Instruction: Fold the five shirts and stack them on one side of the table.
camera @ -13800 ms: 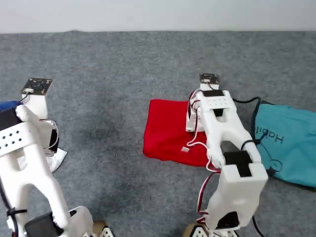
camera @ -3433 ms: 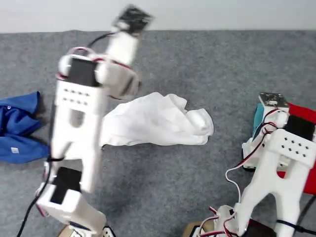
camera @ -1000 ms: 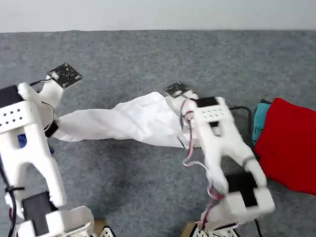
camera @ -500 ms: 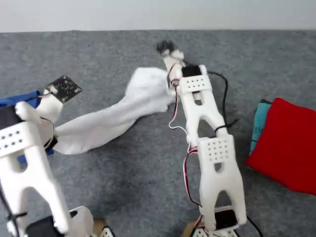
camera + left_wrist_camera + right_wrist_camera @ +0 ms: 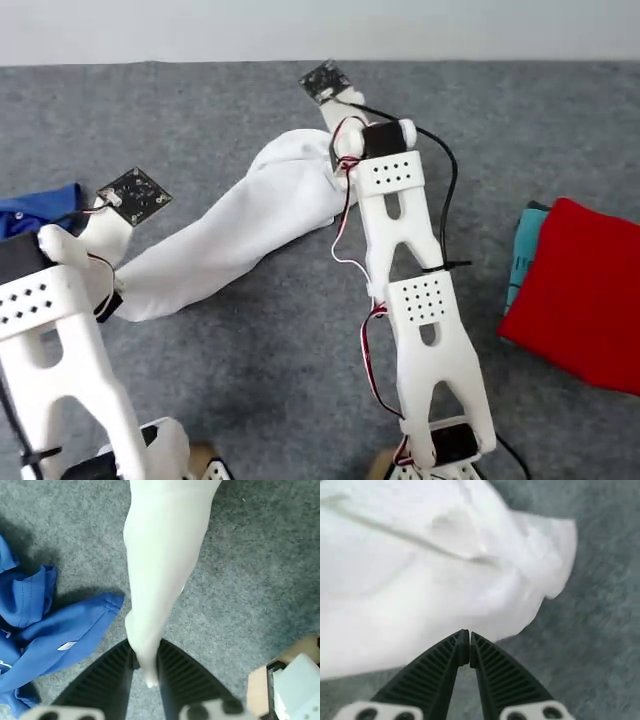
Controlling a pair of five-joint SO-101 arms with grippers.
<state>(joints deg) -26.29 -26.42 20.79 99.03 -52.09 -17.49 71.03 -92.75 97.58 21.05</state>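
- High view: the white shirt is stretching in a long twisted band across the grey table, running from the left arm at the near left to the wrist of the right arm, which is reaching to the far middle.
- The band's far end is bunching up beside the right arm's wrist.
- A red shirt is lying folded at the right edge on top of a teal shirt (well apart from the white one), and a blue shirt is lying at the left edge by the left arm.
- Left wrist view: the left gripper is pinching the narrow end of the white shirt, its two fingers closed on the cloth with the tip of the fabric poking through between them. The blue shirt is lying crumpled just beside it.
- Right wrist view: the right gripper is holding its fingers pressed together, the tips empty just over the very edge of the white shirt, whose folds are spreading out beyond them.
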